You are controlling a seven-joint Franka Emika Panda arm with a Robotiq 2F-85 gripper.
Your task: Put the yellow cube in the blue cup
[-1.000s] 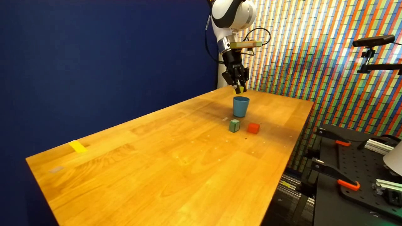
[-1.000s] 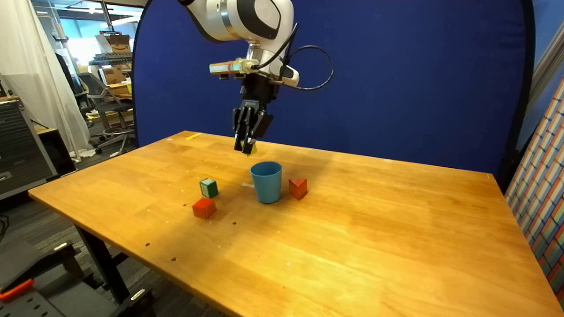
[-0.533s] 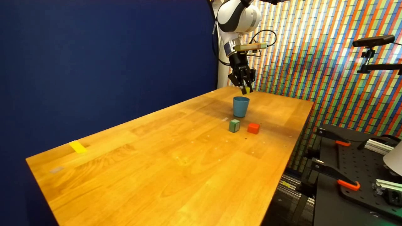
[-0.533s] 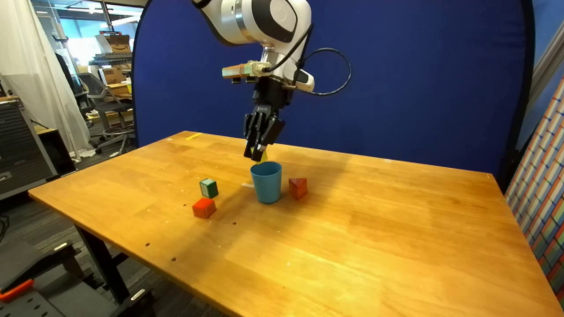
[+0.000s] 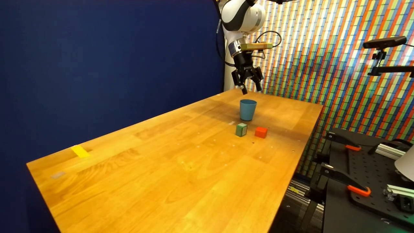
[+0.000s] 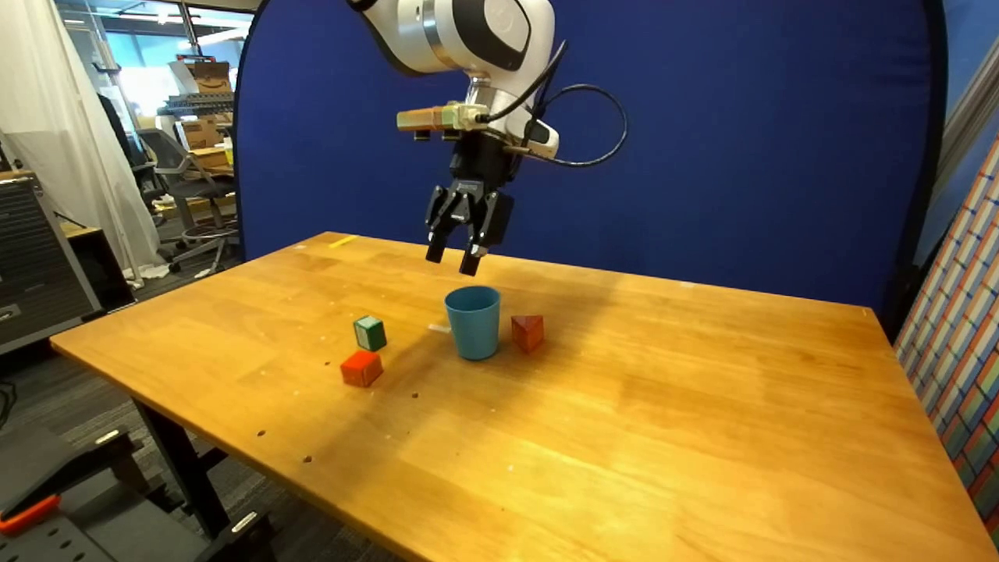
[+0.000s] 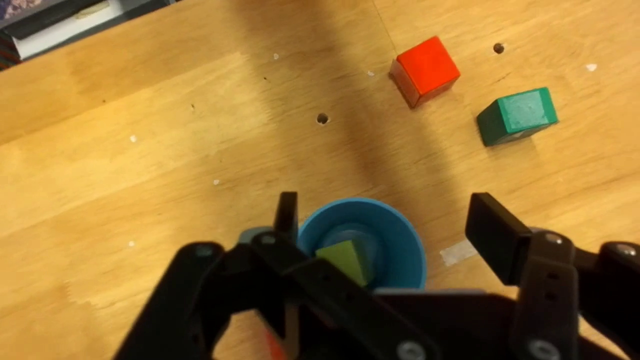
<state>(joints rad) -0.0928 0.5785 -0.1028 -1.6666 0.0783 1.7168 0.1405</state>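
Observation:
The blue cup (image 5: 248, 111) stands upright on the table, and it shows in both exterior views, here again as the cup (image 6: 474, 328). Looking down in the wrist view, I see the yellow cube (image 7: 342, 258) lying inside the cup (image 7: 402, 245), partly covered by a finger linkage; the cup's walls hide it from both exterior views. My gripper (image 6: 452, 261) hangs a short way above the cup's rim, its fingers spread wide with nothing between them. In the wrist view the gripper (image 7: 389, 225) frames the cup's mouth from above.
Near the cup sit a red cube (image 6: 362, 368) and a green block (image 6: 370, 333). A red triangular block (image 6: 527, 333) stands close beside the cup on its other side. Beyond the table edge is a black cart (image 5: 343, 207) with clamps.
The gripper moved over the cup with the yellow cube between its fingers, then opened and let go. The cube dropped into the cup. The other blocks stayed put.

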